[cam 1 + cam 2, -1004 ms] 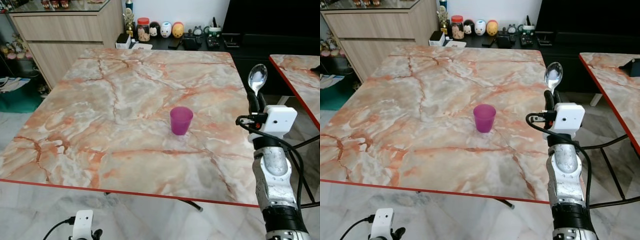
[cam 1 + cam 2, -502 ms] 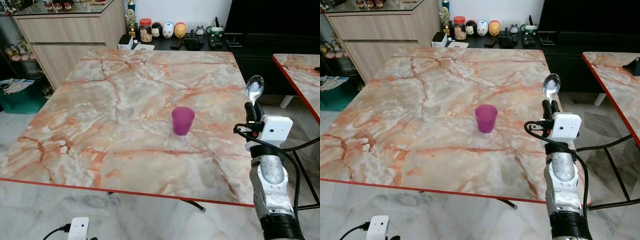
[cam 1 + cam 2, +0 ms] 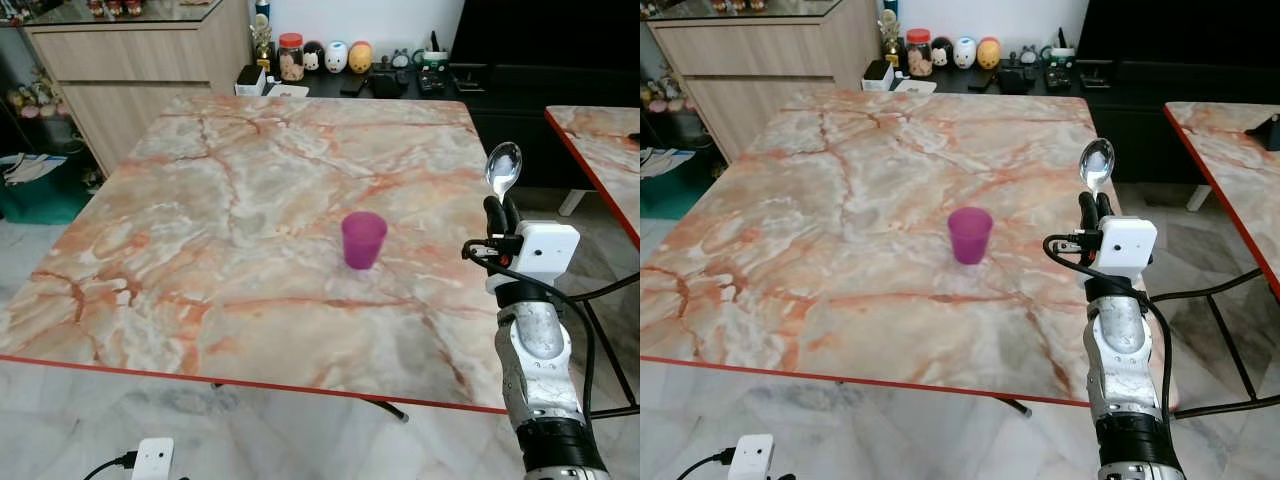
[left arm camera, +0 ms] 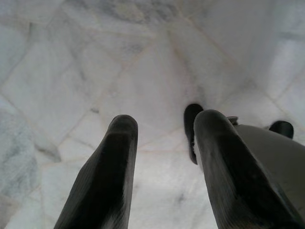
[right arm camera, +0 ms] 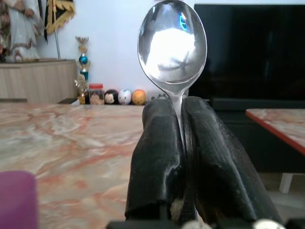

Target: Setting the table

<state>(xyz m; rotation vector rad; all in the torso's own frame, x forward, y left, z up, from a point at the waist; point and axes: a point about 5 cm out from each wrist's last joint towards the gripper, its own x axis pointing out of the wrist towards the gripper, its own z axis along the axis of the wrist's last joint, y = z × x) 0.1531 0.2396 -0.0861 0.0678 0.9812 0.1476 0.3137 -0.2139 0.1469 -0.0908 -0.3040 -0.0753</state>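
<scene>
The right hand (image 3: 501,212) is raised at the right edge of the marble tabletop (image 3: 250,200), its two black fingers pinched together on the handle of a metal spoon (image 3: 503,168) that stands upright with the bowl at the top. The right wrist view gives the close look the head views lack: the spoon's neck sits squeezed between the finger pads (image 5: 162,143), the shiny bowl rising clear above them. A purple cup (image 3: 363,239) stands upright near the middle of the tabletop, well apart from the spoon and to the robot's left of it; whether anything is inside it cannot be told.

The left hand (image 4: 162,124) hangs low beside the robot, its fingers parted with a narrow gap and nothing between them, pointing at the pale marble floor (image 4: 143,62).

At the far end, a dark low cabinet (image 3: 400,90) carries a red-lidded jar (image 3: 291,58) and small round figurines (image 3: 345,58). A second marble tabletop (image 3: 600,150) stands off to the right.
</scene>
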